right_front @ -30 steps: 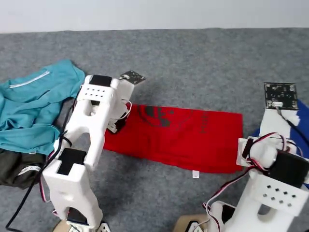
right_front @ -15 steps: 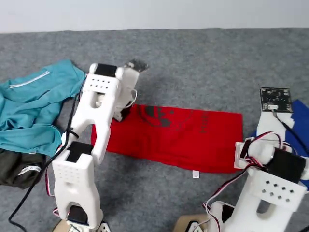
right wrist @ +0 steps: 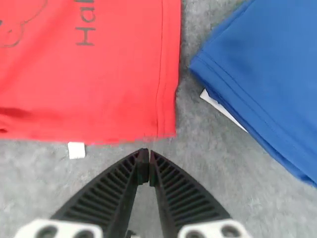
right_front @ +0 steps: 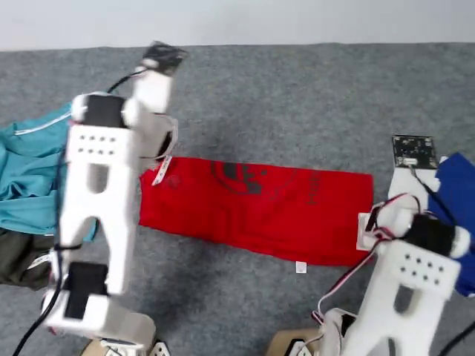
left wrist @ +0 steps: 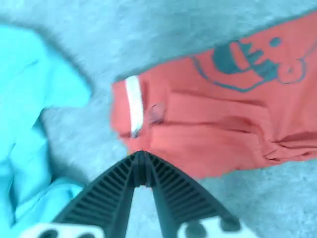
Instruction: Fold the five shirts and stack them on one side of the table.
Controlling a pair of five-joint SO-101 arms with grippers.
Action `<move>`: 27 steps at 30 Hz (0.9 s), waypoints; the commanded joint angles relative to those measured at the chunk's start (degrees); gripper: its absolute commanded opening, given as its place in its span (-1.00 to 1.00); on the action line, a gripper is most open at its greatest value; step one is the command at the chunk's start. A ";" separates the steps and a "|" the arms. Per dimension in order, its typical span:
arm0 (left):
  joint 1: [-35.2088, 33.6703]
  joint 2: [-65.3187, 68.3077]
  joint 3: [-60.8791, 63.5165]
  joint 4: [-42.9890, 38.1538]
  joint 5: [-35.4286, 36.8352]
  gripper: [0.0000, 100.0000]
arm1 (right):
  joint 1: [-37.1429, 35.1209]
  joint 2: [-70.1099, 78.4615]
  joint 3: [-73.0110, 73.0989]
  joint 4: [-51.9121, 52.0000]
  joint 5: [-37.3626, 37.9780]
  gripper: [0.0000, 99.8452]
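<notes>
The red shirt (right_front: 260, 208) lies flat in the middle of the desk (right_front: 297, 96) as a long folded strip, its long axis running from one arm to the other. The left gripper (left wrist: 141, 157) hangs above the collar end, jaws pressed together on nothing, with the white neck label (left wrist: 133, 104) just ahead of its tips. The right gripper (right wrist: 144, 154) is likewise closed and empty, poised just off the hem corner at the opposite short end, beside a small white tag (right wrist: 76, 149). Each arm therefore has one short end within reach, and the next fold most likely means carrying one end along that long axis onto the other. The blue shirt (right wrist: 257, 84) lies just beside the hem end, apart from it. The teal shirt (right_front: 30, 170) and a dark one (right_front: 18, 259) lie crumpled beyond the collar end
</notes>
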State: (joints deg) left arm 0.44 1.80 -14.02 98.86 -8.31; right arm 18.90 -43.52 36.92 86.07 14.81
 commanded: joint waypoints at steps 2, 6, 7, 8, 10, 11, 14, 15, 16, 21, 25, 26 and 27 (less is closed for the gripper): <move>-6.86 -8.88 6.46 1.76 0.26 -0.99 | 0.22 6.81 1.32 -6.55 -0.70 -0.77; -11.16 -13.45 11.12 1.76 0.26 -0.99 | 0.22 13.58 1.41 -11.03 -0.79 -0.51; -11.78 -14.24 12.18 1.76 0.26 -0.99 | 0.13 15.34 1.49 -12.88 -0.79 -0.50; -12.31 -15.03 13.23 1.76 0.26 -0.99 | -0.22 17.10 1.49 -14.73 -0.79 -0.50; -13.45 -15.82 14.99 1.67 0.18 -0.99 | -1.54 20.62 1.49 -17.71 -0.79 -0.50; -14.15 -16.00 15.60 1.67 0.18 -0.99 | -2.51 22.37 1.41 -18.86 -0.97 -0.50; -16.18 -16.09 16.04 1.58 0.18 -0.99 | -5.67 26.77 1.23 -21.85 -3.69 -0.50; -16.79 -16.09 16.04 1.58 0.18 -0.99 | -6.81 27.82 1.23 -22.55 -4.48 -0.50; -17.32 -16.09 16.04 1.58 0.18 -0.99 | -7.96 28.70 1.23 -23.16 -5.10 -0.50; -18.29 -16.09 16.04 1.58 0.09 -0.99 | -11.12 31.69 0.44 -24.92 -8.79 -0.50; -18.29 -16.09 16.04 1.58 0.09 -0.99 | -11.12 33.80 -0.26 -26.42 -9.93 -0.50; -18.29 -16.09 16.04 1.58 0.09 -0.99 | -11.12 34.68 -0.35 -26.95 -10.02 -0.50; -18.29 -16.09 16.04 1.58 0.09 -0.99 | -11.12 35.74 -0.35 -27.82 -10.02 -0.50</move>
State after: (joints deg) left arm -17.58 -11.82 2.15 98.95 -8.31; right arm 8.44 -8.88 38.59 60.04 5.49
